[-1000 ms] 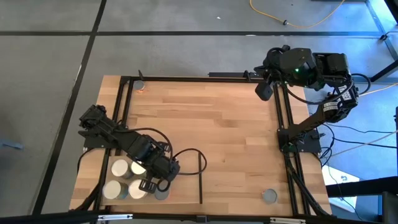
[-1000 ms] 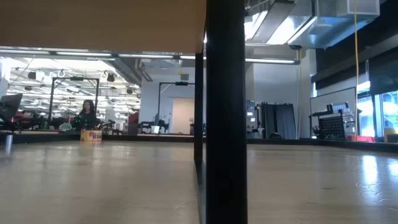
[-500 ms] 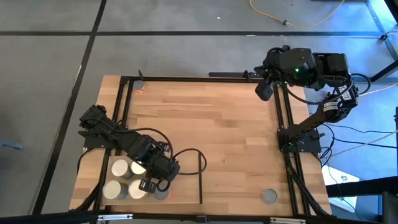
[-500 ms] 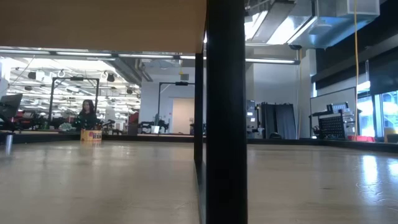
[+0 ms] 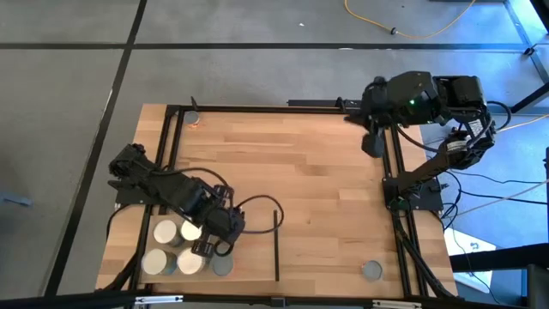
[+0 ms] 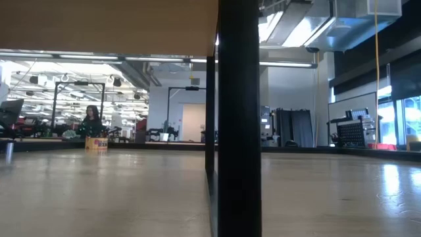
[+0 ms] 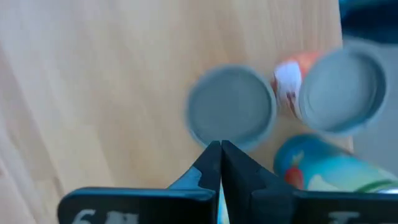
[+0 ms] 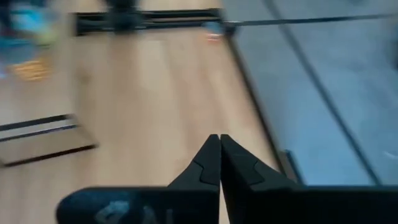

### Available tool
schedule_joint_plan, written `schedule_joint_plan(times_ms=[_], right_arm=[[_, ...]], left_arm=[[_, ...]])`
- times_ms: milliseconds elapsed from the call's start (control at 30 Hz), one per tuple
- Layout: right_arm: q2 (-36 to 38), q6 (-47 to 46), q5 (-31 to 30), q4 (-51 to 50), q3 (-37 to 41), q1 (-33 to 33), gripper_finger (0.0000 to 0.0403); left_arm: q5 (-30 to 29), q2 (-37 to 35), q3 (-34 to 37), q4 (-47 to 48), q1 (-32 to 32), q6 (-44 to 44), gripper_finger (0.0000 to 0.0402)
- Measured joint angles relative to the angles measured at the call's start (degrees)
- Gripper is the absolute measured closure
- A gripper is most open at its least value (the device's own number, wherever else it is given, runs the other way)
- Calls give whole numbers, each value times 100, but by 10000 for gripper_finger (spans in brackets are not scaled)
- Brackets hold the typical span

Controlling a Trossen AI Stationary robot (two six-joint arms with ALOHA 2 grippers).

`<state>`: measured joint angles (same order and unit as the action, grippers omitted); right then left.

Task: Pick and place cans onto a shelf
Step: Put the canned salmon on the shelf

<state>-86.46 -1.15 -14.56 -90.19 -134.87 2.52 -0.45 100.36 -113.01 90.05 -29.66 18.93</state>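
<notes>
Several cans stand upright in a cluster on the shelf, a pale-wood panel at the table's near left. Some have cream tops and two have grey tops. My left gripper hangs shut just above the cluster, pointing down. In the left wrist view its tips sit over the rim of a grey-topped can, beside another can and a blue-labelled one. My right gripper is shut and raised at the far right.
One grey-topped can stands alone at the near right. A thin black strip edges the shelf's right side. A black frame runs around the table, with a small round thing at its far left corner. Bare planks lie in the middle.
My left gripper stood open over the cans, then shut and rose a little toward the far edge. The cans stayed where they were. My right gripper has turned at the wrist, its fingers swinging toward the near edge.
</notes>
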Motion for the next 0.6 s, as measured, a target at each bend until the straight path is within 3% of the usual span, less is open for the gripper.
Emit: schedule_joint_plan(times_ms=[267, 433, 600], right_arm=[[0, 159, 1403, 11, 0, -524, 401], [80, 149, 1754, 31, 275, -969, 401], [534, -399, 1814, 20, 1280, -1548, 402]], left_arm=[[-863, -236, -712, -3, 467, -10, 401], [-1374, -570, -778, -4, 853, -10, 401], [-1569, -864, -779, -1, 1234, -8, 401]])
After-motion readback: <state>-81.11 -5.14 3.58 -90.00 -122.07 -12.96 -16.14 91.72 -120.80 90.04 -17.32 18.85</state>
